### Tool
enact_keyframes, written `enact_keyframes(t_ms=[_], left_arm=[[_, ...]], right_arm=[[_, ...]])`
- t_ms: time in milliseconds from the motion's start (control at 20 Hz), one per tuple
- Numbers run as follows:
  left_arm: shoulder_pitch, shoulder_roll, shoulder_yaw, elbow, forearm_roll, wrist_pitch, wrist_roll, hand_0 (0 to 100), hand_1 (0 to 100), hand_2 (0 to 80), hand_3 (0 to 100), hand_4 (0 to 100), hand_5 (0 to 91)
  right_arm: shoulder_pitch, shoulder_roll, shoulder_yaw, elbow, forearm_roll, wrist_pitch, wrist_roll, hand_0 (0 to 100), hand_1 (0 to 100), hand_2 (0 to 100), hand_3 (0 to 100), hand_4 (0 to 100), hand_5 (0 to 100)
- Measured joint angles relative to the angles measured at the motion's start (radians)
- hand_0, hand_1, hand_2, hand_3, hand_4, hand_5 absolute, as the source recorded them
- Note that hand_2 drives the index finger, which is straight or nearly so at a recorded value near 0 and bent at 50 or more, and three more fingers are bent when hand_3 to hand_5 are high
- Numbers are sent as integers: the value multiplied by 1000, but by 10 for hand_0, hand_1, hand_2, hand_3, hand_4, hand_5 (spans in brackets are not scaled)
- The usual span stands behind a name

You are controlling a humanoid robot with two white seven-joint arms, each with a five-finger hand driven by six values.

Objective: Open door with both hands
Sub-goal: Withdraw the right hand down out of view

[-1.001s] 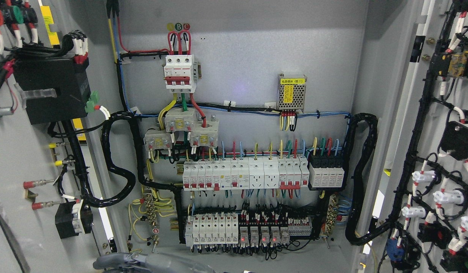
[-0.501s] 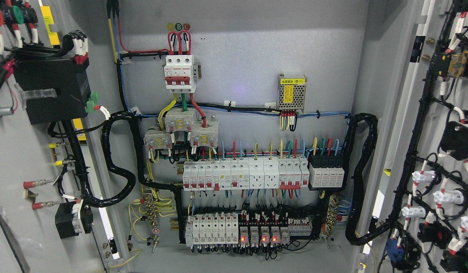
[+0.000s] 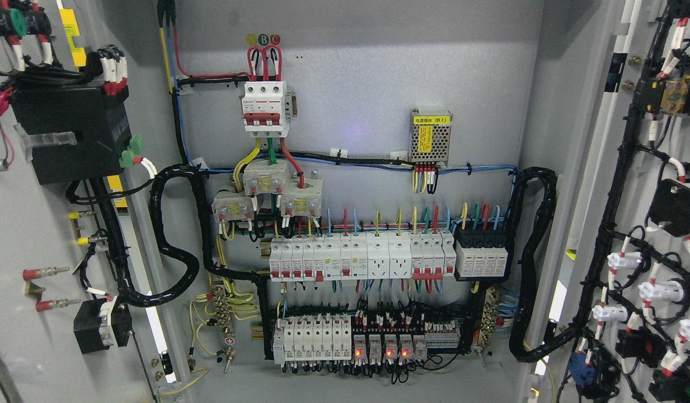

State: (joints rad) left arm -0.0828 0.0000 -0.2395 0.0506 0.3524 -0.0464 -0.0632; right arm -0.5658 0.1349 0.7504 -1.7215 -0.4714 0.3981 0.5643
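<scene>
The head view looks straight into an electrical cabinet with both doors swung wide. The left door [image 3: 26, 224] shows its grey inner face at the picture's left, carrying a black box [image 3: 70, 137] and wired lamps. The right door [image 3: 613, 168] stands at the picture's right, its inside covered with black cable looms and white switch backs. Neither of my hands nor arms shows anywhere in the picture.
Inside on the grey back panel [image 3: 350, 67] sit a three-pole breaker [image 3: 263, 106], a small power supply [image 3: 430, 134], two rows of white breakers [image 3: 361, 254] and relays with red lights [image 3: 381, 352]. Thick black cable bundles [image 3: 174, 235] loop to each door.
A grey arm part at the bottom edge one second ago has dropped out of view. The left door has swung slightly further outward; its box and lamps have shifted left.
</scene>
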Motion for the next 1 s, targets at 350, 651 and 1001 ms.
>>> enact_keyframes(t_ms=[350, 651, 1001], left_arm=[[0, 0, -1, 0, 0, 0, 0, 0, 0, 0, 0, 0, 0], [0, 0, -1, 0, 0, 0, 0, 0, 0, 0, 0, 0, 0], [0, 0, -1, -7, -1, 1, 0, 0, 0, 0, 0, 0, 0]], right_arm=[[-33, 9, 48, 10, -3, -1, -35, 222, 9, 0, 0, 0, 0], [-50, 14, 65, 17, -1, -1, -38, 222, 8, 0, 0, 0, 0], [6, -20, -2, 19, -2, -2, -41, 221, 9, 0, 0, 0, 0]])
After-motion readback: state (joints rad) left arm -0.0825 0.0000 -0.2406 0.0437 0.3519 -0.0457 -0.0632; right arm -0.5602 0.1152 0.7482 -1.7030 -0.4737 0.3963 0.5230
